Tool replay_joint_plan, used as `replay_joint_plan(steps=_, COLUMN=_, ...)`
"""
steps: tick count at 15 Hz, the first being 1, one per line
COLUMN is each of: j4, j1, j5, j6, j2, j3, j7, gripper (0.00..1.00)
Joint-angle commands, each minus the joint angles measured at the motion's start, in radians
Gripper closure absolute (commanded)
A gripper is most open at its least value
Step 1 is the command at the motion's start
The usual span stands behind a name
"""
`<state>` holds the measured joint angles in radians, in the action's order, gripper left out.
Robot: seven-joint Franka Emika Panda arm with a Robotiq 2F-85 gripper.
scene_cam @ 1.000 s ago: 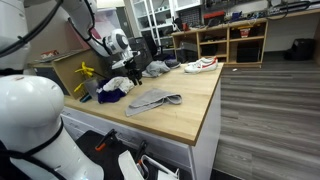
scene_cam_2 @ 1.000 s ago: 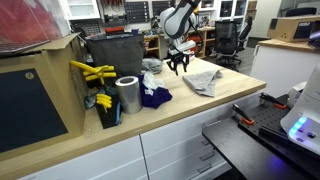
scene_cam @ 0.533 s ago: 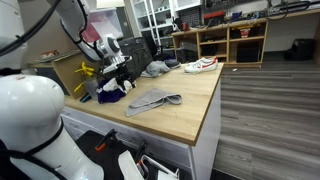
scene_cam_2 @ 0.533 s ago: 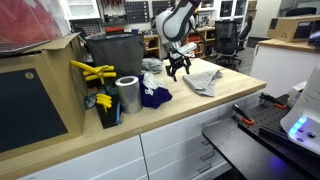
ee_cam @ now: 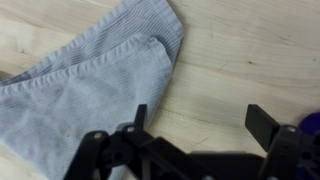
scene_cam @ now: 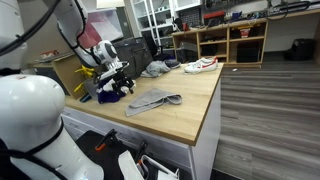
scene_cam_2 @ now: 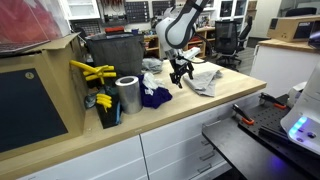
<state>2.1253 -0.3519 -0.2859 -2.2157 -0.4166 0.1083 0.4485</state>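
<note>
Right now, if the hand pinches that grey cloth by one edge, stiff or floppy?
Probably floppy: the grey cloth lies in soft overlapping layers on the table, so it would likely drape from the open hand. Seems thin, so likely light. Pushed, it may bunch up rather than slide whole.

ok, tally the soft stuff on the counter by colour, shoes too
Light grey cloth: 1
Dark blue cloth: 1
White cloth: 1
Dark grey heap: 1
White shoe: 1
Total: 5
</note>
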Motion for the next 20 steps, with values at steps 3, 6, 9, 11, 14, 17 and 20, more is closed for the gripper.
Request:
replay_joint_plan(steps=3, j4=0.088, j1=0.002, j5=-0.007, j6=0.017, j2=0.035, j3=0.004, j7=-0.035, gripper=0.0)
replay_joint_plan(steps=6, j4=0.134, j1=0.003, j5=-0.01, j6=0.035, j2=0.044, j3=0.0, j7=-0.028, gripper=0.0)
replay_joint_plan(steps=9, j4=0.172, j1=0.0, j5=-0.034, j6=0.049, j2=0.053, j3=-0.009, j7=-0.017, gripper=0.0)
replay_joint_plan(steps=11, j4=0.197, j1=0.0, j5=-0.064, j6=0.065, j2=0.068, j3=-0.016, j7=-0.016, gripper=0.0)
replay_joint_plan(steps=14, j4=0.233, j1=0.003, j5=-0.132, j6=0.061, j2=0.089, j3=-0.027, j7=-0.012, gripper=0.0)
replay_joint_plan(steps=17, j4=0.235, j1=0.0, j5=-0.236, j6=0.016, j2=0.087, j3=-0.041, j7=0.02, gripper=0.0)
replay_joint_plan(steps=20, j4=0.224, j1=0.001, j5=-0.301, j6=-0.022, j2=0.083, j3=-0.043, j7=0.046, gripper=0.0)
